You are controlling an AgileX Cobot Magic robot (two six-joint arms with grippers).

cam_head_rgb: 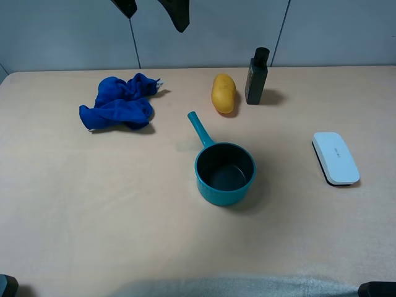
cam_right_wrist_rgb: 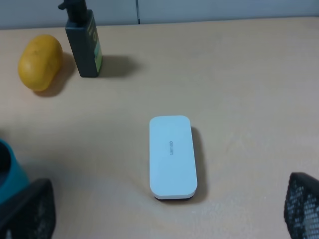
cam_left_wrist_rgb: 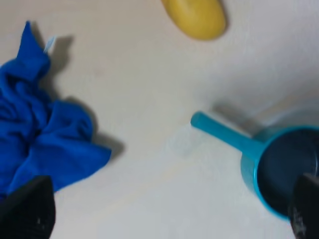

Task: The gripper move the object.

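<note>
A teal saucepan (cam_head_rgb: 225, 173) with its handle pointing to the back left stands mid-table, empty; it also shows in the left wrist view (cam_left_wrist_rgb: 279, 169). A crumpled blue cloth (cam_head_rgb: 119, 102) lies at the back left. A yellow potato-like object (cam_head_rgb: 223, 93) lies at the back middle. My left gripper (cam_head_rgb: 151, 9) hangs high above the table's back, open and empty, its fingertips (cam_left_wrist_rgb: 27, 209) wide apart. My right gripper (cam_right_wrist_rgb: 164, 209) is open and empty, high above the table and well away from a white flat box (cam_right_wrist_rgb: 172, 157).
A dark bottle (cam_head_rgb: 256, 77) stands upright right of the yellow object. The white box (cam_head_rgb: 335, 158) lies near the right edge. The cloth (cam_left_wrist_rgb: 40, 134) and the yellow object (cam_left_wrist_rgb: 197, 17) show in the left wrist view. A grey wall runs behind the table.
</note>
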